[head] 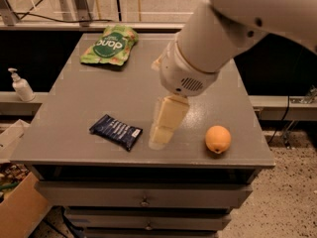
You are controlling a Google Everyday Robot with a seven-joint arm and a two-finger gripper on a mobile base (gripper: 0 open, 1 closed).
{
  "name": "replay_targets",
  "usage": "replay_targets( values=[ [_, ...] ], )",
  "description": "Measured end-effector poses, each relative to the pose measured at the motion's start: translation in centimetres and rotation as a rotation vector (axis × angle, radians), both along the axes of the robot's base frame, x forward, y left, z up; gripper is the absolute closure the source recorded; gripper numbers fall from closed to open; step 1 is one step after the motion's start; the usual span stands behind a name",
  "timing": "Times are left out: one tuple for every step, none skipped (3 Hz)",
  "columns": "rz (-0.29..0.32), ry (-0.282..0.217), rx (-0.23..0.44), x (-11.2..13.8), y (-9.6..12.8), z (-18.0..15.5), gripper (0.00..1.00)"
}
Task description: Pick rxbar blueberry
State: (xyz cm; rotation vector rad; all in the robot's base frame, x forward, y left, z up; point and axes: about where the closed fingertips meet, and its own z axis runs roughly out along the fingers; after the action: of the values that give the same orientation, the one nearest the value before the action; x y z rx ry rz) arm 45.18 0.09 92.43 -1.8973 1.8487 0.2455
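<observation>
The rxbar blueberry [116, 131] is a flat dark navy wrapper with pale lettering, lying near the front left of the grey table [89, 90]. My gripper [161, 134] hangs from the big white arm, pointing down, just right of the bar and above the table's front edge. It holds nothing that I can see. An orange fruit [218, 139] lies to the gripper's right.
A green pouch [110, 45] lies at the table's back left. A white pump bottle [20, 85] stands on a ledge to the left. A cardboard box [20, 209] sits on the floor at lower left. Drawers are under the table top.
</observation>
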Motion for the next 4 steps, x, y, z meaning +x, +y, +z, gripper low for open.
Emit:
replay_targets(
  values=[
    [0.028,-0.007,-0.026,2.0,2.1,-2.1,0.0],
    [0.031,0.007,-0.037,2.9,4.0,-3.8,0.0],
    [0.018,0.031,-0.052,3.4,5.6,-5.6,0.0],
    [-0.004,0.051,-0.07,4.1,6.8,-7.2,0.0]
  ],
)
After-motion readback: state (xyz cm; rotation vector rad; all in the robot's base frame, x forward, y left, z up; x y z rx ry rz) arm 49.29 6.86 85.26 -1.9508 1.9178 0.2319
